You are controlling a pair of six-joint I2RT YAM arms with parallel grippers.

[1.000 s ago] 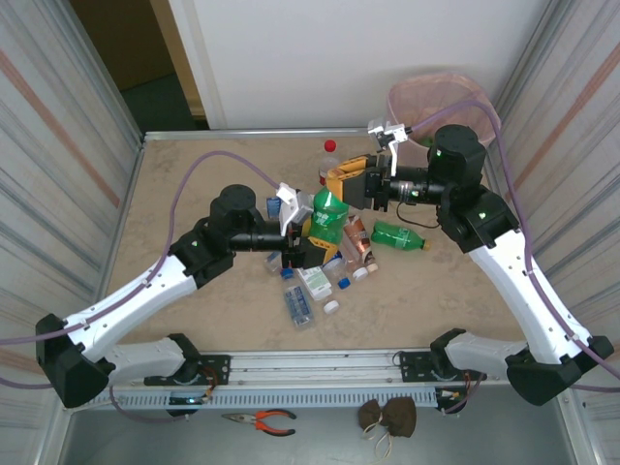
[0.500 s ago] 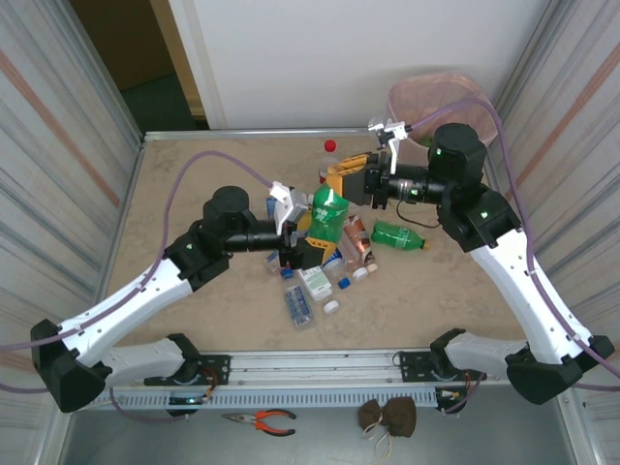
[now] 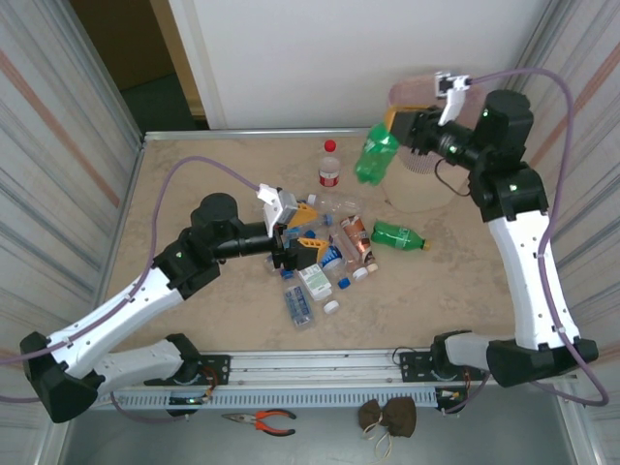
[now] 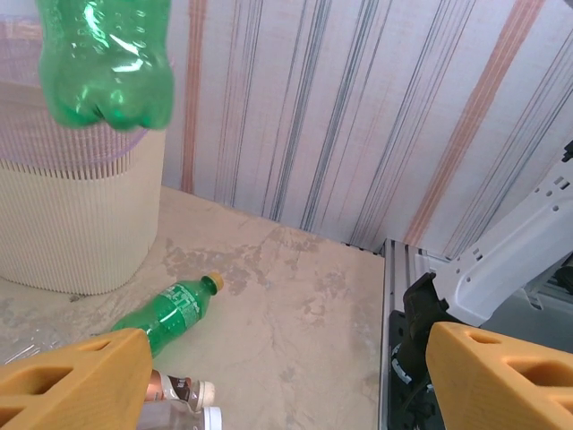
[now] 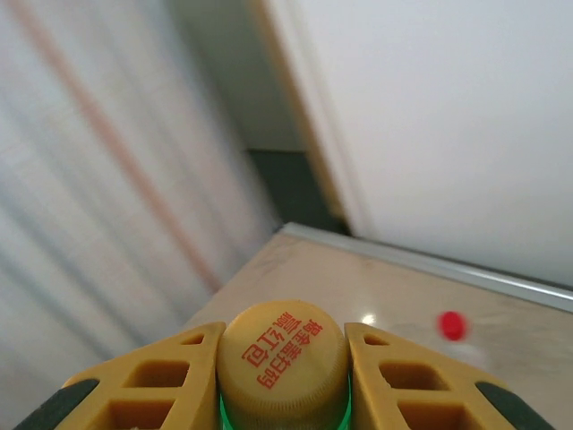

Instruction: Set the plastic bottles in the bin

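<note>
One green bottle (image 3: 376,155) hanging in the air by its yellow cap, clamped between the right gripper's (image 5: 285,340) fingers, beside the bin (image 3: 418,190), left gripper (image 3: 306,228) spread wide, empty, over loose bottles (image 3: 397,235) on the table (image 3: 194,174).

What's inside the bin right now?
A pink liner shows at the rim of the bin. The right gripper, shut on a green bottle, and its arm cover the opening, so any contents are hidden.
</note>
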